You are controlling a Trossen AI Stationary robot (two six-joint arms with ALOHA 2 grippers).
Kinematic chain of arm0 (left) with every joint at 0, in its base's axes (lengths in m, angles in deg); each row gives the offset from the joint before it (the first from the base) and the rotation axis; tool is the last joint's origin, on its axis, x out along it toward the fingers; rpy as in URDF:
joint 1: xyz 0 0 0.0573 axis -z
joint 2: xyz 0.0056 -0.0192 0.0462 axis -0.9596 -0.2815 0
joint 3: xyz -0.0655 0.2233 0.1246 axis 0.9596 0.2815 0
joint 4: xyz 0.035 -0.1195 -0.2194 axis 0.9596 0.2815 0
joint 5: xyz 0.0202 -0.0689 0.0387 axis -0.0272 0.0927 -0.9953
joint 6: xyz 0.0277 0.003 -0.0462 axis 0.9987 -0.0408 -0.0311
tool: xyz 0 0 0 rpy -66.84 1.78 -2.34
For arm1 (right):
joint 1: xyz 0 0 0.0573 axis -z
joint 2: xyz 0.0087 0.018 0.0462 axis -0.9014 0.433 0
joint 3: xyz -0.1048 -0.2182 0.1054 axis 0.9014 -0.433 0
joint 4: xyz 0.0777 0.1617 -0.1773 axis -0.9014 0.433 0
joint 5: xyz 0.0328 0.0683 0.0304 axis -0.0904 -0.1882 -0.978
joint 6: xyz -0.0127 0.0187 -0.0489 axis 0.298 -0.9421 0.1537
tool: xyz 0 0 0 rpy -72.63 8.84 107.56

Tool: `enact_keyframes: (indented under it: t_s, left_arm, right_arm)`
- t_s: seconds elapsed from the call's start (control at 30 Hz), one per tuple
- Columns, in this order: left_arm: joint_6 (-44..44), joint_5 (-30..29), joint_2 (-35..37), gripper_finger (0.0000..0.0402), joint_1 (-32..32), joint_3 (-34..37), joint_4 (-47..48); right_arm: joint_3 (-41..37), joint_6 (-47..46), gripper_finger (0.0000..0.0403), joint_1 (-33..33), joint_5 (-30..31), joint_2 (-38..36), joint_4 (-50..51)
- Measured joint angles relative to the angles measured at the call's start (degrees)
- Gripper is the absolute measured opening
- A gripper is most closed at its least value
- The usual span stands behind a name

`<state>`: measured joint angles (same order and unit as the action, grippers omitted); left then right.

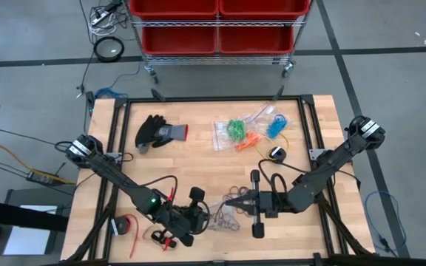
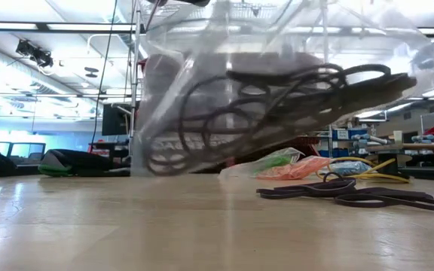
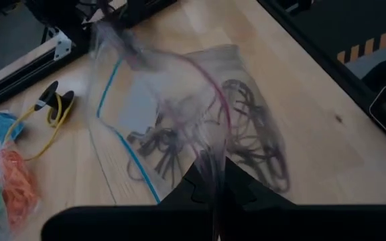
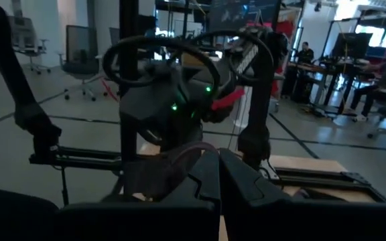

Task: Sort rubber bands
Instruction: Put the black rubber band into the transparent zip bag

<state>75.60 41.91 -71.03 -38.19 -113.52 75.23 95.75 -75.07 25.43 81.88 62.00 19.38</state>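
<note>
High view: clear bag (image 1: 224,213) of black rubber bands (image 1: 229,216) sits at the desk's (image 1: 198,166) near edge, held by the left gripper only, long axis running left-right. Left gripper (image 1: 196,214) has its jaws clenched on the bag's left end; right gripper (image 1: 244,202) has its jaws clenched on black rubber bands over the bag. In the low view the bag hangs lifted off the desk, its bands tilted up toward the right. A few loose black bands (image 2: 353,193) lie flat on the desk just beyond it. Bags of green, orange and blue bands (image 1: 246,129) lie farther back from it, black glove (image 1: 156,133) to their left.
</note>
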Motion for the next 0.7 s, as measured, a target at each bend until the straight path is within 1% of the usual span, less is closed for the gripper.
enact_keyframes:
  t_s: [0.3,0.6,0.7]
  left_arm:
    - [-0.5,0.0,0.0,0.0002,0.0,0.0,0.0]
    - [0.5,0.0,0.0,0.0002,0.0,0.0,-0.4]
    - [1.1,0.0,0.0,0.0002,0.0,0.0,-1.0]
  right_arm:
    - [0.0,-2.2,0.0,1.5,0.1,3.6,0.3]
    - [0.0,-7.4,0.0,2.4,0.2,3.7,5.9]
    - [0.0,-10.5,0.0,2.4,0.1,3.7,9.4]
